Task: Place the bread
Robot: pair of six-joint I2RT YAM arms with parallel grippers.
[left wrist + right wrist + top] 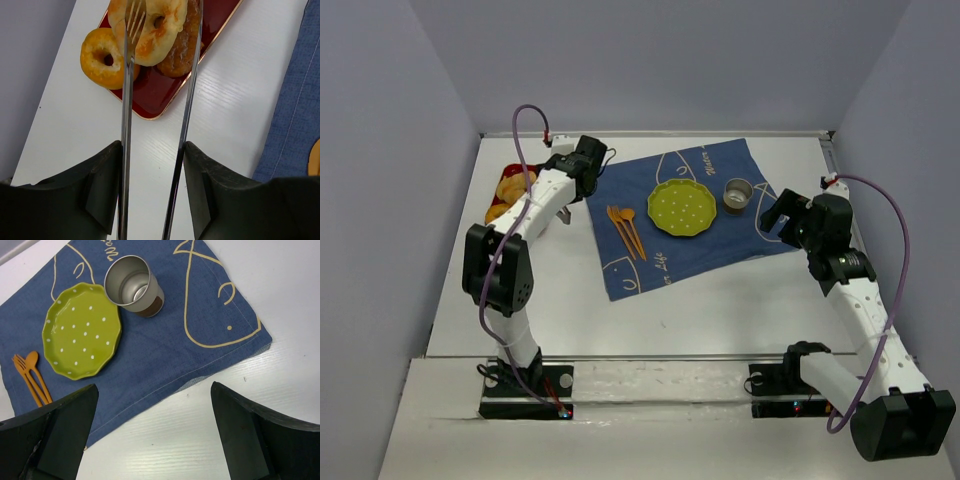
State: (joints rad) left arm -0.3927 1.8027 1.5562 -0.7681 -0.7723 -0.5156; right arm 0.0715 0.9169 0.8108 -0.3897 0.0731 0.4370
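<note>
From above, a red tray (523, 172) sits at the far left corner of the table (720, 310), and the left arm (535, 215) reaches out over it. The arm hides part of the baked pieces (507, 188), so I cannot tell them apart here. A blue cloth (720, 235) lies by the far edge, a bit right of the middle. On it are a green plate (682, 208), a metal cup (737, 193) just beside the plate, and an orange fork and spoon (625, 230). The plate has nothing on it, so I think the bread should go there. The right arm (840, 260) waits near the right edge of the cloth, out of the way. In the left wrist view, the left gripper (152, 147) squeezes a pair of metal tongs (126, 125) from both sides. Tongs let it reach the food without touching it. The bread (165, 37) sits on the tray, leaning on a brown piece (182, 50). An orange donut (95, 70) hangs over the tray's edge beside it. The forked tip of the tongs lies over the bread's left side, and the other leg runs past the brown piece. So the tongs are apart and not pinching the bread yet. In the right wrist view, the right gripper (155, 395) is spread wide and holds nothing. It hangs over the near right corner of the cloth.
</note>
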